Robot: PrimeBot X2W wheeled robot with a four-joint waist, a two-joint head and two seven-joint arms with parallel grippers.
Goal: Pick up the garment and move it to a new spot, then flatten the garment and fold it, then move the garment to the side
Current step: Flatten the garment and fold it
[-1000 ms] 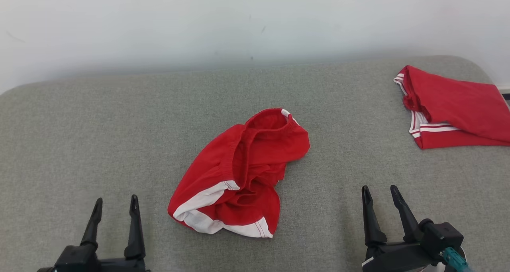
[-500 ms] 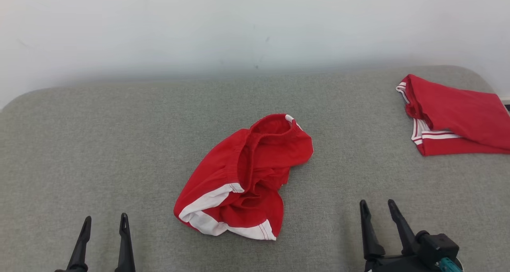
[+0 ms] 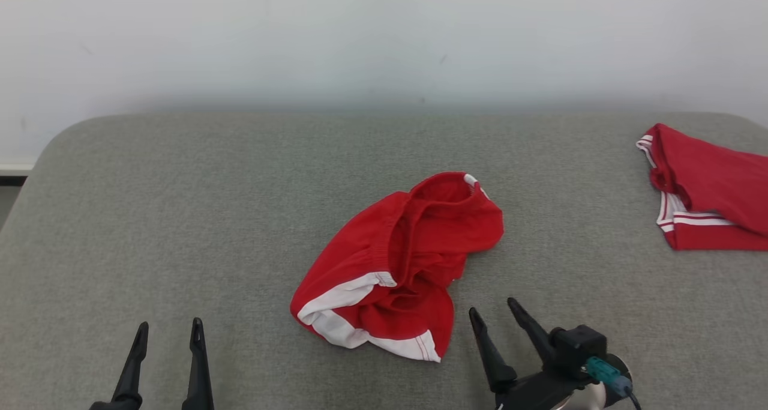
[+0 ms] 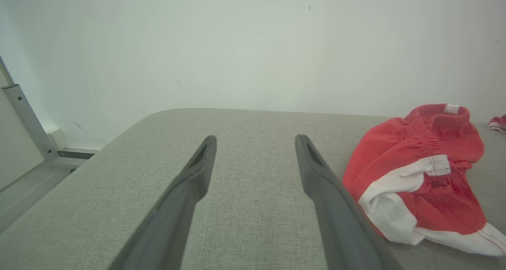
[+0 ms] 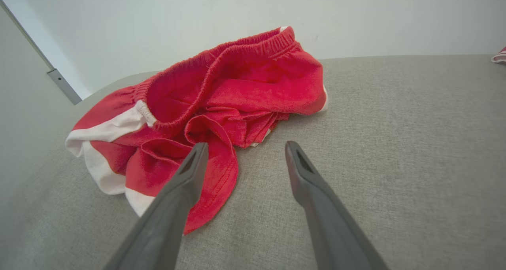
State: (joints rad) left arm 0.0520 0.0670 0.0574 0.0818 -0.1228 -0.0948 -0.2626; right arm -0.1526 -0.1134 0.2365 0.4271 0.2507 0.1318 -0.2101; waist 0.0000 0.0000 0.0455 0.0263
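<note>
Task looks barely begun. The garment (image 3: 399, 260) lies crumpled on the grey padded surface (image 3: 180, 218): not lifted, not flattened, not folded. By my read, every step is left to do.

The right gripper (image 3: 492, 305) has its fingers apart and holds nothing, hovering low over the surface. The garment is just ahead and to its left, with the near hem close by the left finger and seemingly not touching.

The left gripper (image 3: 169, 323) also has its fingers apart and is empty. The garment is ahead and off to its right, apart from it.

A second red garment (image 3: 714, 200), folded, lies well off to the right of the right gripper.
</note>
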